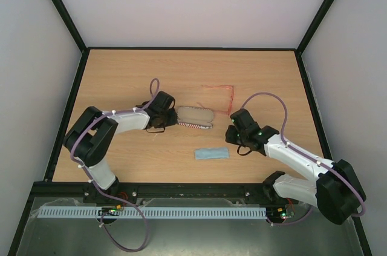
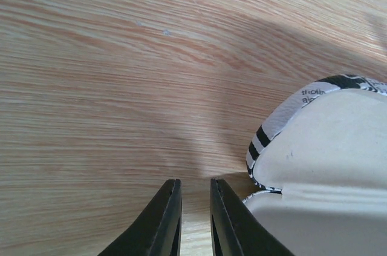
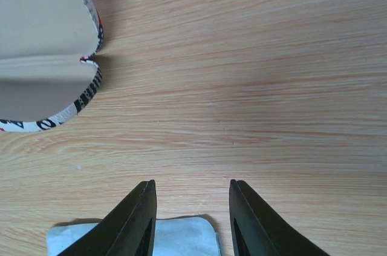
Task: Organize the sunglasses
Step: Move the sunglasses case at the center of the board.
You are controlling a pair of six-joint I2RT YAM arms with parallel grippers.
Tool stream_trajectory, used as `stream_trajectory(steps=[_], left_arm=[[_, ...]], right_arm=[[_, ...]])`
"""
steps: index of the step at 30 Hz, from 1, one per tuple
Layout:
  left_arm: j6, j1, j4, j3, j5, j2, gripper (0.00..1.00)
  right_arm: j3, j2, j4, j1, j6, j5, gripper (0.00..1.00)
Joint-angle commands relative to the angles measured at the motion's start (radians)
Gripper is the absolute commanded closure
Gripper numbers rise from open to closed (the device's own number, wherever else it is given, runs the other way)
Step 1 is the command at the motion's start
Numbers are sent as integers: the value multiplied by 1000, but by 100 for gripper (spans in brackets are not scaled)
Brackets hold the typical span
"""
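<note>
Count: one sunglasses, one case, one cloth, two grippers, all on one wood table. In the top view the sunglasses lie flat just right of centre, above the case's right end and clear of it, with nothing gripping them; neither wrist view shows them clearly. The case sits mid-frame, open, both pale inner halves up. The cloth lies flat below the case, apart from it. The left gripper is at the case's left end. In its wrist view the fingers stand narrow, a thin slit with bare table showing through and nothing held; the case sits lower right, right up against the right finger. The right gripper is right of the case and below the sunglasses. In its wrist view the fingers stand moderately apart, holding nothing, with the cloth at the bottom edge behind them and the case upper left.
</note>
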Motion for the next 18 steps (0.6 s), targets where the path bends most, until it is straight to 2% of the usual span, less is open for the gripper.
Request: stream_trajectory(steps=[1, 10, 14, 18], left_arm=[[-14, -20, -13, 17, -23, -12, 84], [-29, -26, -53, -22, -45, -76, 83], [-16, -39, -134, -33, -71, -184, 75], [-13, -45, -164, -86, -25, -307, 69]], right_arm=[[-26, -8, 14, -1, 17, 0, 64], [-56, -23, 11, -1, 30, 6, 64], [-93, -34, 10, -1, 72, -20, 65], [-145, -71, 13, -1, 112, -24, 68]])
